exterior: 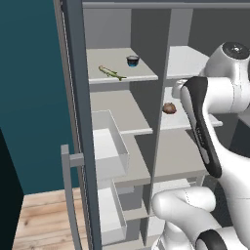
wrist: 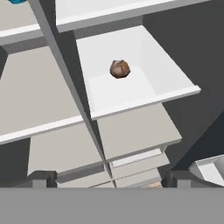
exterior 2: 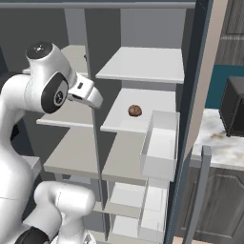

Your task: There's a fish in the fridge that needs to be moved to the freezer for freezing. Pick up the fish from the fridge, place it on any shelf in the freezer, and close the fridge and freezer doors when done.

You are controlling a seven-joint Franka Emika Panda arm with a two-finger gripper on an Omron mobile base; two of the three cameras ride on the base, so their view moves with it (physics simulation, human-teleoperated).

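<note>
Though partly arm-hidden, fridge (exterior: pixel 185 146) shelves

— How does the tall slate-grey side-by-side appliance (exterior: pixel 158 97) stand?
— Both doors are wide open: one slate-grey door (exterior: pixel 78 122) edge-on at frame left, the other slate-grey door (exterior 2: pixel 193 119) at right.
— Shelves?
— Flat light grey shelf boards (exterior: pixel 122 114), level, stacked mid-frame.

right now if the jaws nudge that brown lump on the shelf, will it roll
Probably yes: the brown lump looks rounded with little flat underside, so a nudge may roll it. The shelf looks flat and lipless, so it could go off the front edge.
</note>
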